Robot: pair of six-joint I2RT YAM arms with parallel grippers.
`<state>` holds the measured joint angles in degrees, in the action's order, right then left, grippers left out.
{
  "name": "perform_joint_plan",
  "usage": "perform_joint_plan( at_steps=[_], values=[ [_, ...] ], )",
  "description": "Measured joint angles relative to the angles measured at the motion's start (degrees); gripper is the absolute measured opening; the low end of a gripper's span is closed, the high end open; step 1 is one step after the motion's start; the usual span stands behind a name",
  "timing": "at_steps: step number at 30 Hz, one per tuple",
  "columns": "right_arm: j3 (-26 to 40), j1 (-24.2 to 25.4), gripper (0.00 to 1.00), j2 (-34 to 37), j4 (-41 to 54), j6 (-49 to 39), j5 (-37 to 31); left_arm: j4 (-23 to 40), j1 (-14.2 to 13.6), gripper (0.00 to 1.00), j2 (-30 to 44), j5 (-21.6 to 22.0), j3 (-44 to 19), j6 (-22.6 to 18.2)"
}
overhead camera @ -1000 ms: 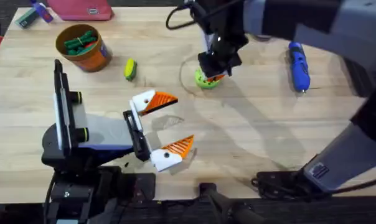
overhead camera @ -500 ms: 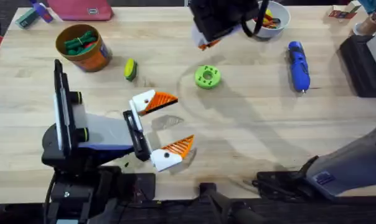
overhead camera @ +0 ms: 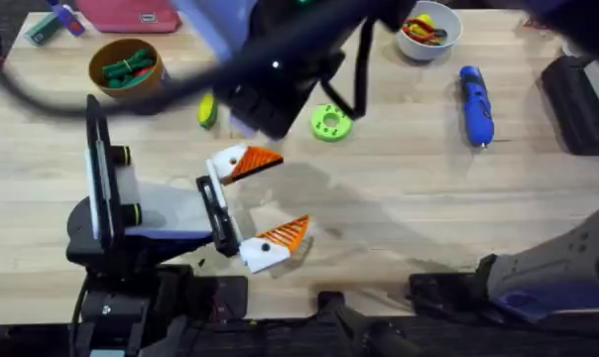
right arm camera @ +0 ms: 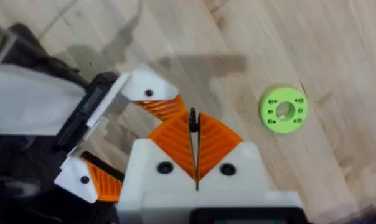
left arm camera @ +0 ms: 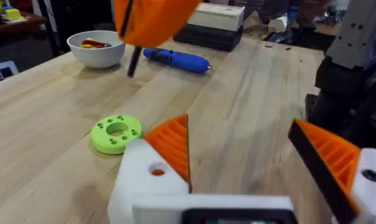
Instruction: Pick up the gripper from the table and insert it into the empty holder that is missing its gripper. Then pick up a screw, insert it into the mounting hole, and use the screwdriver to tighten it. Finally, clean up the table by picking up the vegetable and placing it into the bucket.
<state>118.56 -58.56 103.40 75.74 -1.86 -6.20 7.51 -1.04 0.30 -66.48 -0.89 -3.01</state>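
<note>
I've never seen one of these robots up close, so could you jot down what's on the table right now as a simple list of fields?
left gripper: held still above the table, fingers apart
right gripper: up above the table, orange pads shut on a thin black piece
green disc: flat on the wood
screwdriver: lying at the far right
vegetable: on the table beside the bucket
bucket: far left, green items inside
white bowl: far edge, colourful bits inside

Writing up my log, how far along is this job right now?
Done, apparently: both white blocks of the left gripper carry orange fingers. In hand: the right gripper is shut on a thin black pin, probably the screw. Left: the blue cylindrical screwdriver lies untouched, the yellow-green oval vegetable outside the orange bucket.
</note>
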Motion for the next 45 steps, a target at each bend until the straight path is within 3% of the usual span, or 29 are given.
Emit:
perform_joint_plan(
  at_steps=[8,18,45],
  values=[
    [0.07,-4.7,0.006,2.25,-0.46,-7.7,0.01,0.0,0.0,0.985,-0.01,0.0,0.0,0.0],
    [0.07,-6.67,0.006,2.4,-1.46,-15.19,1.95,0.0,0.0,0.986,0.01,0.0,0.0,0.0],
    [0.09,-6.63,0.006,4.74,-0.72,-17.05,1.03,0.0,0.0,0.985,0.01,0.0,0.0,0.0]
  ],
)
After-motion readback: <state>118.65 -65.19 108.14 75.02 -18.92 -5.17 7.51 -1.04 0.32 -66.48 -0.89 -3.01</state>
